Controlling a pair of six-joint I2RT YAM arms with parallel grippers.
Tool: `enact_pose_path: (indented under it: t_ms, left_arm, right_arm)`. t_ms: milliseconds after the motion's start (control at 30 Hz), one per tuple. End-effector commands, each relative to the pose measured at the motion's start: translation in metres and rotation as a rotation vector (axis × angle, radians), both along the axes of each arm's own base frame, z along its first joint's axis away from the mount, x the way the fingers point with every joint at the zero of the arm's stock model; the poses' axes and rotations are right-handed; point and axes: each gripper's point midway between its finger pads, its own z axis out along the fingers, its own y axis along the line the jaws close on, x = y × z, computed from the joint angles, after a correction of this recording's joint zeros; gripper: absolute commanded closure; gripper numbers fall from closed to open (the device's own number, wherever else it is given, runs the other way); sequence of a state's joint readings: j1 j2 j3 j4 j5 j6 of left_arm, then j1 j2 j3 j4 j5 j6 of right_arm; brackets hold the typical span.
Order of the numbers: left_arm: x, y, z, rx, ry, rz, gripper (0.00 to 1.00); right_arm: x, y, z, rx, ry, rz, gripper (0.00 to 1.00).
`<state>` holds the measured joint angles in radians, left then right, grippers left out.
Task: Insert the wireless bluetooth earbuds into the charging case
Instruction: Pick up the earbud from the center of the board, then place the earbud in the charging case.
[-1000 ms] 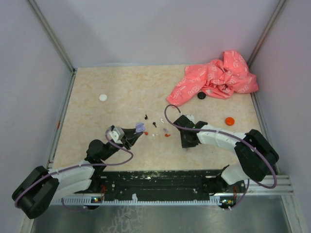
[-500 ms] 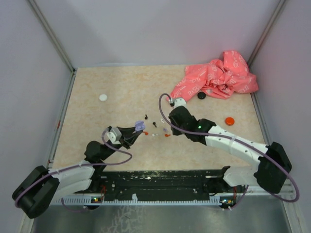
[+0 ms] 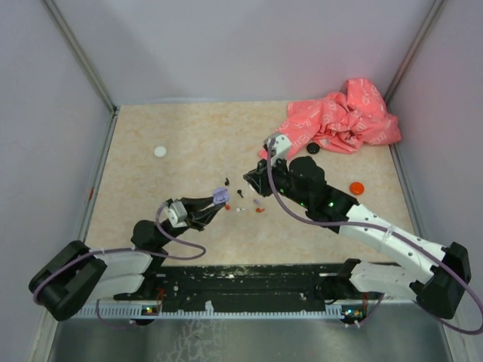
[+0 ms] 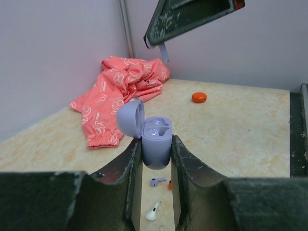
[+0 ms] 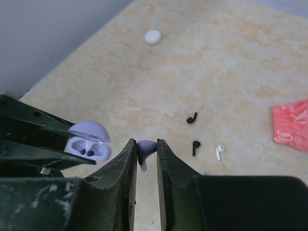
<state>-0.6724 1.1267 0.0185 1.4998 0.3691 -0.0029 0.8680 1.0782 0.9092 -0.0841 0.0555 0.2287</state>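
Note:
My left gripper is shut on the purple charging case and holds it upright above the table with its lid open; the left wrist view shows the case clamped between both fingers with two empty sockets. My right gripper is shut on a purple earbud and hovers just right of the case. Two black earbuds and a white earbud lie on the table. Below the case lie another purple earbud, a white earbud and a red piece.
A crumpled pink cloth lies at the back right with a black disc at its edge. An orange disc sits at the right and a white disc at the back left. Walls close in three sides.
My right arm has lifted from the table and swung left and farther out, bringing its gripper close to the case. The left gripper with the case has barely moved.

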Motion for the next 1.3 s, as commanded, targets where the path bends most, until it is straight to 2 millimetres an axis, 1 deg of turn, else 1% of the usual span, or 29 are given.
enact_pose_path:
  t_ms: [0, 33, 133, 233, 333, 633, 767, 933, 1133, 1267]
  left_arm:
    - [-0.011, -0.002, 0.047, -0.110, -0.140, -0.051, 0.99]
    - [-0.011, -0.003, 0.050, -0.116, -0.143, -0.054, 0.99]
    - [-0.008, -0.005, 0.057, -0.124, -0.139, -0.056, 0.99]
    - [-0.007, -0.007, 0.064, -0.137, -0.135, -0.064, 0.99]
    - [-0.010, -0.008, 0.071, -0.153, -0.140, -0.086, 0.99]
    - [-0.017, -0.013, 0.076, -0.161, -0.127, -0.138, 0.99]
    - [-0.017, -0.014, 0.074, -0.154, -0.123, -0.145, 0.99]
    - [-0.018, -0.014, 0.076, -0.163, -0.118, -0.150, 0.99]
    - [-0.020, -0.013, 0.080, -0.177, -0.126, -0.158, 1.00]
    - [-0.021, -0.012, 0.081, -0.181, -0.128, -0.157, 1.00]
  right_arm:
    - [-0.024, 0.016, 0.074, 0.203, -0.217, 0.175, 0.83]
    - [-0.029, 0.017, 0.078, 0.219, -0.235, 0.199, 0.83]
    - [-0.042, 0.021, 0.081, 0.237, -0.275, 0.278, 0.82]
    - [-0.052, 0.027, 0.080, 0.251, -0.301, 0.344, 0.83]
    - [-0.058, 0.031, 0.079, 0.275, -0.325, 0.372, 0.83]
    - [-0.062, 0.040, 0.083, 0.329, -0.362, 0.395, 0.83]
    - [-0.062, 0.043, 0.082, 0.341, -0.358, 0.402, 0.83]
    - [-0.062, 0.049, 0.073, 0.328, -0.343, 0.410, 0.83]
    - [-0.059, 0.058, 0.054, 0.291, -0.319, 0.402, 0.83]
    - [-0.056, 0.059, 0.048, 0.286, -0.314, 0.390, 0.84]
